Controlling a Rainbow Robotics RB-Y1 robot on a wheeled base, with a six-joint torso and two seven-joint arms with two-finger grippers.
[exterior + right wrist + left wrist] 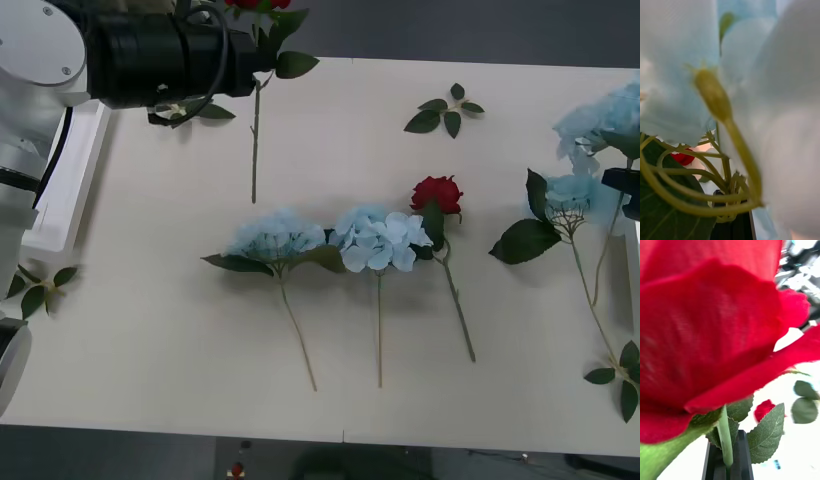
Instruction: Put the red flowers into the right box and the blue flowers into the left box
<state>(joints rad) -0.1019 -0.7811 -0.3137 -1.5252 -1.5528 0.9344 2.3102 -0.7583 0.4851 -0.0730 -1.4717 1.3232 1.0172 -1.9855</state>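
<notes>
The table [330, 150] is viewed from above in the front view, looking forward and down, with the lying red rose [437, 193] near the middle. In the left wrist view a held rose head [711, 322] is seen from very close, along its stem, and that lying red rose [763, 409] is glimpsed beyond it. In the right wrist view pale-blue petals [782, 112] are pressed close to the lens, and a red patch [683, 158], possibly the same rose, is seen behind them.
</notes>
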